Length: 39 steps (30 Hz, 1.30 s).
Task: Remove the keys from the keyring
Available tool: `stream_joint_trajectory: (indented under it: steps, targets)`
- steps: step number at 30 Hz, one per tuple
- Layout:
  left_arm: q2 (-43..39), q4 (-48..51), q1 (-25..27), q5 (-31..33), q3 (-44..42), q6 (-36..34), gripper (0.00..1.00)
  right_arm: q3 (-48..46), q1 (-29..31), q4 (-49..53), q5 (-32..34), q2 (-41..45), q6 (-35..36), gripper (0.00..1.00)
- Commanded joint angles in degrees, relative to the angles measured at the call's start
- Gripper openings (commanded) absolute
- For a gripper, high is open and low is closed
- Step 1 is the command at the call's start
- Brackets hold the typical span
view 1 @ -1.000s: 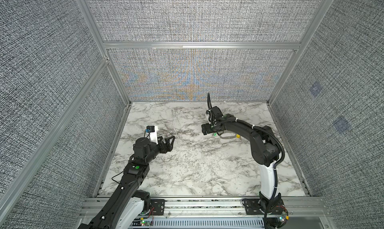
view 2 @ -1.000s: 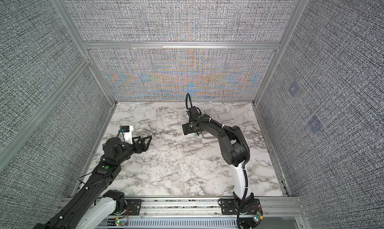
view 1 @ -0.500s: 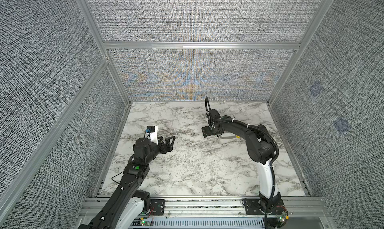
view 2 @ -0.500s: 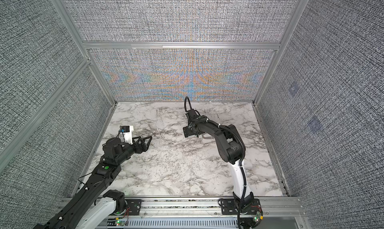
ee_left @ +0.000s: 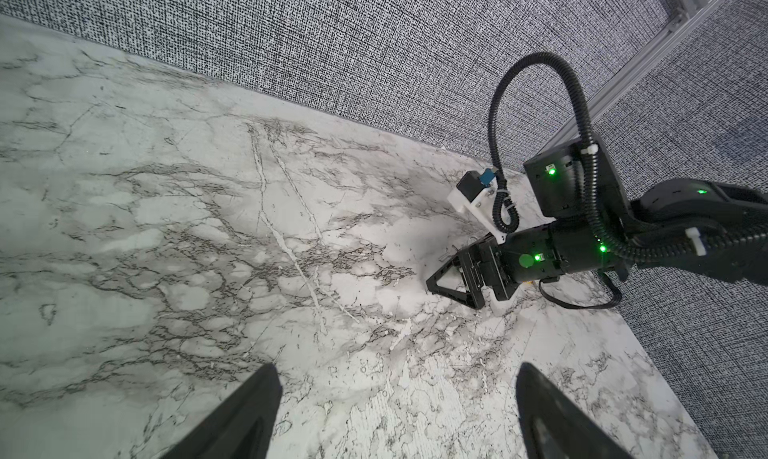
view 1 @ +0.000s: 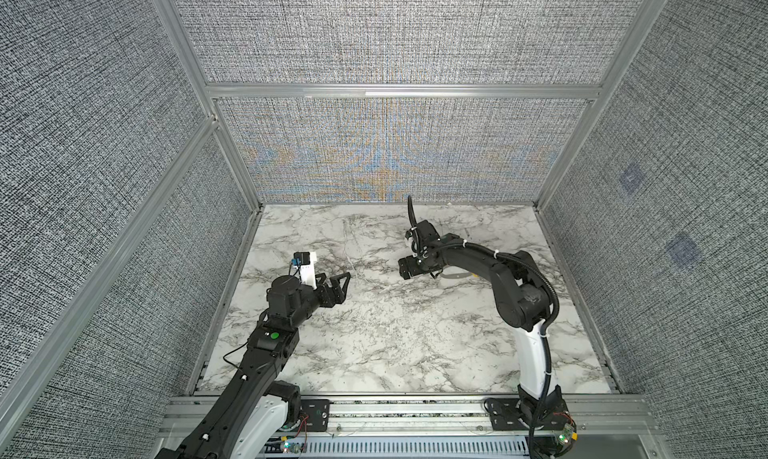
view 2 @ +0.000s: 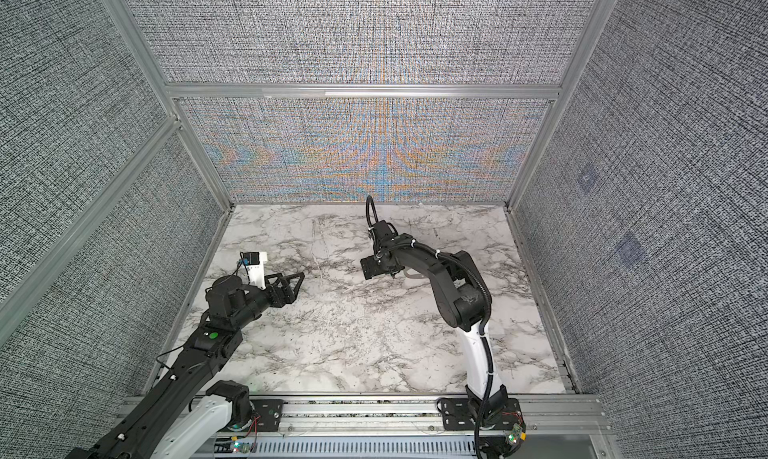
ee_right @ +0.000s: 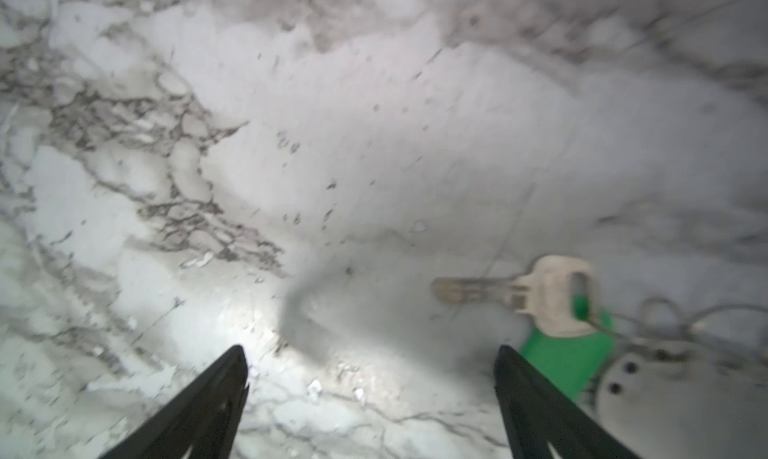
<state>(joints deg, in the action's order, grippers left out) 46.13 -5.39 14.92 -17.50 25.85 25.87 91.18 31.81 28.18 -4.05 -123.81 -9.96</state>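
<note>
Key [ee_right: 528, 294] with green tag [ee_right: 569, 353] lies beside my right tool [ee_right: 370, 351] — spread wide, empty; left tool [ee_left: 397, 369] spread too.

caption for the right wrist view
Open right gripper above the marble table, a green-tagged key lying just outside it.

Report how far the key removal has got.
Done: nothing visibly; the green-tagged key still seems wired to the keyring. In hand: nothing; the right gripper hangs beside that key with jaws open and empty, the left gripper open over the marble table. Left: freeing both keys; the yellow-tagged key barely shows under the right arm.
</note>
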Motion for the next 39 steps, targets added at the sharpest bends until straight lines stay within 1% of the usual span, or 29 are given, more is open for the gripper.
stream_joint_trajectory:
  steps: [1, 5, 10, 17, 20, 24, 28, 39]
  targets:
    - [-0.4, 0.3, 0.0, 0.1, 0.4, -0.9, 0.90, -0.9, 0.1, 5.2, -6.9, -0.1, -0.3, 0.93]
    - [-0.7, 0.5, 0.0, 0.1, 0.3, -0.8, 0.90, -2.6, 0.2, 5.4, -8.1, 2.2, -0.3, 0.91]
    - [-1.2, 0.7, 0.1, 0.0, 0.3, -0.7, 0.90, -5.6, 0.0, 3.9, -3.9, 8.4, -1.3, 0.91]
    - [-0.8, 0.5, 0.3, -0.5, 0.7, -0.6, 0.90, -7.2, -2.1, 3.5, -0.1, 10.7, -1.5, 0.93]
    - [-0.8, 0.6, 0.4, -0.4, 0.8, -0.6, 0.90, -7.8, -4.5, 3.6, 0.2, 10.4, -2.0, 0.95]
    - [-0.7, 0.6, 0.5, -0.5, 0.8, -0.5, 0.90, -8.1, -5.9, 3.1, 1.4, 10.2, -1.6, 0.97]
    - [-0.5, 0.6, 0.7, -0.4, 0.8, -0.5, 0.90, -7.9, -7.5, 2.8, 0.9, 9.2, -1.3, 0.98]
    - [0.0, 0.7, 1.1, 0.0, 1.2, -0.4, 0.90, -8.6, -8.7, -0.4, -0.6, 6.8, -0.1, 0.98]
